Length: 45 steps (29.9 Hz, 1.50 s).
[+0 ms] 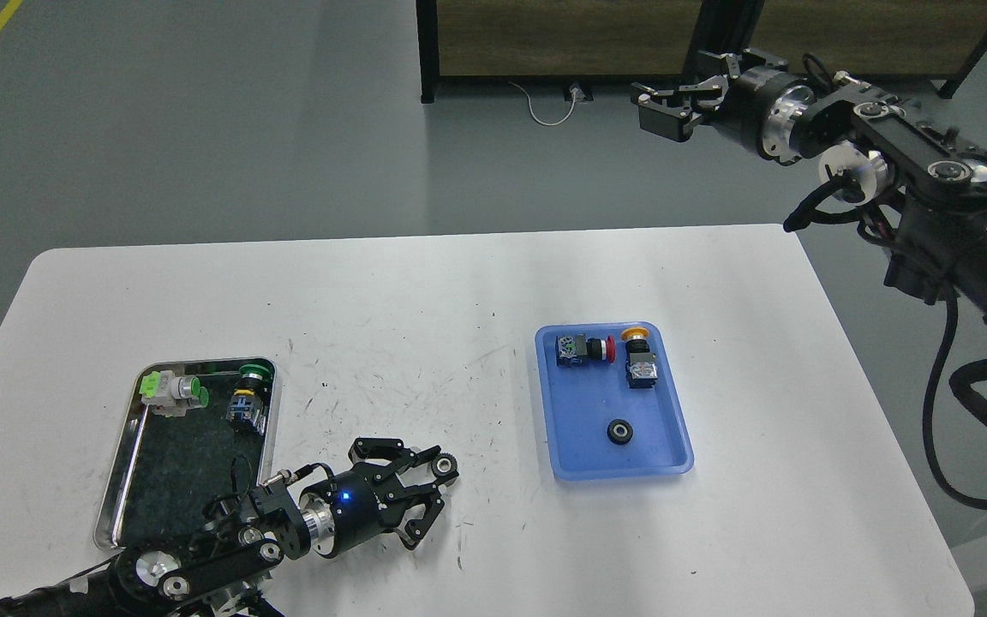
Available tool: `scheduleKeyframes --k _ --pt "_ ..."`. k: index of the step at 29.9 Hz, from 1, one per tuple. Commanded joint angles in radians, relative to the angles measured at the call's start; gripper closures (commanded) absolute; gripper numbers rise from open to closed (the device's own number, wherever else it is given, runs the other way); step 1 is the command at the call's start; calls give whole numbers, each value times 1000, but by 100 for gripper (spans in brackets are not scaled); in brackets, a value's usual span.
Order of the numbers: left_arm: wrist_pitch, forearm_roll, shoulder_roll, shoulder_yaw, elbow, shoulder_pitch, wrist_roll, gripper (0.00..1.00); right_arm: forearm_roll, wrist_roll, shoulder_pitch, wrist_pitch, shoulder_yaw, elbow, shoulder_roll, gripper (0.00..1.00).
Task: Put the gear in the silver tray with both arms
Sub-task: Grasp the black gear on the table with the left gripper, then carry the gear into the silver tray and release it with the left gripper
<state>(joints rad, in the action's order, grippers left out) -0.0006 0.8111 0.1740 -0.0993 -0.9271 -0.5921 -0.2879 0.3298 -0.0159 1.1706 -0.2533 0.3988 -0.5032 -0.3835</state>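
Observation:
A small black gear (443,465) sits between the fingertips of my left gripper (437,472), low over the white table, right of the silver tray (270,428). The fingers are closed in on the gear. I cannot tell whether it is off the table. The silver tray is at the front left and holds a green and white push-button (170,391) and a green-capped switch (245,396). My right gripper (658,104) is open and empty, raised high beyond the table's far right edge. A second black gear (620,431) lies in the blue tray (673,458).
The blue plastic tray at centre right also holds a red push-button (581,349) and a yellow-capped switch (637,356). A dark framed wooden panel (562,34) stands on the floor behind the table. The right arm's cables hang past the table's right edge.

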Motion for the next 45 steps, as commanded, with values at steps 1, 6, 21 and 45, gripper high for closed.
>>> scheduleKeyframes --k 1,6,21,45 --pt "-9 -42 68 -42 -44 -26 0 75 0 -1 0 0 3 0 0 1" --pt "-16 -130 220 -65 -136 -84 1 75 0 -3 -3 0 6 3 0 1" --pt "-33 -142 625 -45 -358 -12 7 74 5 -1 -5 3 6 14 38 1" --pt "-10 -144 625 -49 -300 156 -13 69 32 -3 -3 15 5 54 118 1"
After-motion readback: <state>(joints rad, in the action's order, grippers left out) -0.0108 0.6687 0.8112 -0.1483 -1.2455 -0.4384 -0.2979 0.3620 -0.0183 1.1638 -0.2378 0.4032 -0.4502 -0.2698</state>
